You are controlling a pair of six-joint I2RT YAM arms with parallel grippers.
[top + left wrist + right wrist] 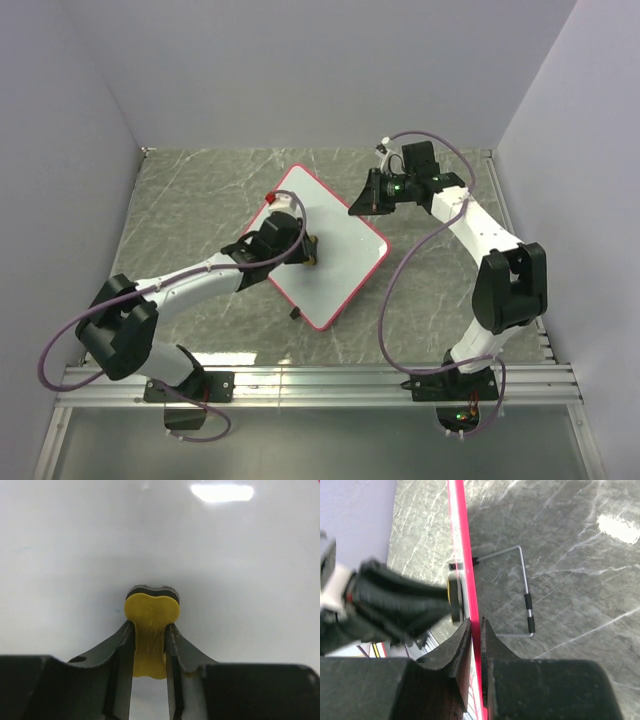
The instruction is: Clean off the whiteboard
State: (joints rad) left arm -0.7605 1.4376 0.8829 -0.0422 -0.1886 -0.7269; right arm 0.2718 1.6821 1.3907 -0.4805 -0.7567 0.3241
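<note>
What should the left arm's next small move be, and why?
Probably a short sideways stroke across the white, red-framed whiteboard. The left jaws pinch the yellow, black-faced eraser flat against its surface, and the right jaws clamp the red edge, steadying it. No ink shows in the wrist view, so direction is uncertain.

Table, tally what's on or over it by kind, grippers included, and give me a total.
Grippers: 2, the left gripper and the right gripper
Whiteboard: 1
Eraser: 1
Wire stand: 1
Total: 5
</note>
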